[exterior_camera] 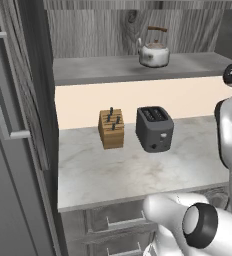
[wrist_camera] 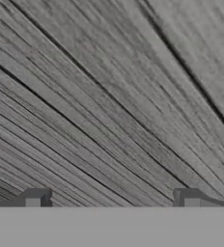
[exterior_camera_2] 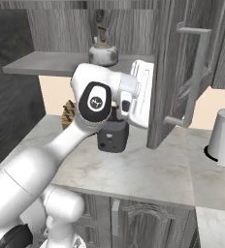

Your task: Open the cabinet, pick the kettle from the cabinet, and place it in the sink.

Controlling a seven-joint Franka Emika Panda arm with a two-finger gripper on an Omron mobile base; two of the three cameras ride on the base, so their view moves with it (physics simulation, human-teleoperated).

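Both doors of the cabinet (exterior_camera_2: 182, 72) stand open, the left door (exterior_camera: 18, 100) close on my left. The kettle (exterior_camera: 154, 52) sits upright on the cabinet's lower shelf (exterior_camera: 98, 70), silver with an arched brown handle; in the right base view the kettle (exterior_camera_2: 103, 52) is just above my wrist. My white hand (exterior_camera_2: 142, 92) hangs below the shelf's front edge, against the inner face of the right door. In the hand view my gripper (wrist_camera: 111, 200) is open, its fingertips (wrist_camera: 34, 198) wide apart with nothing between them, facing grey wood grain at close range. The sink is out of view.
On the marble counter (exterior_camera: 138, 175) under the shelf stand a dark toaster (exterior_camera: 154, 129) and a wooden knife block (exterior_camera: 111, 128). A paper towel roll (exterior_camera_2: 223, 135) stands to the right, beyond the open door's long bar handle (exterior_camera_2: 197, 72). Grey drawers (exterior_camera: 113, 220) lie below the counter.
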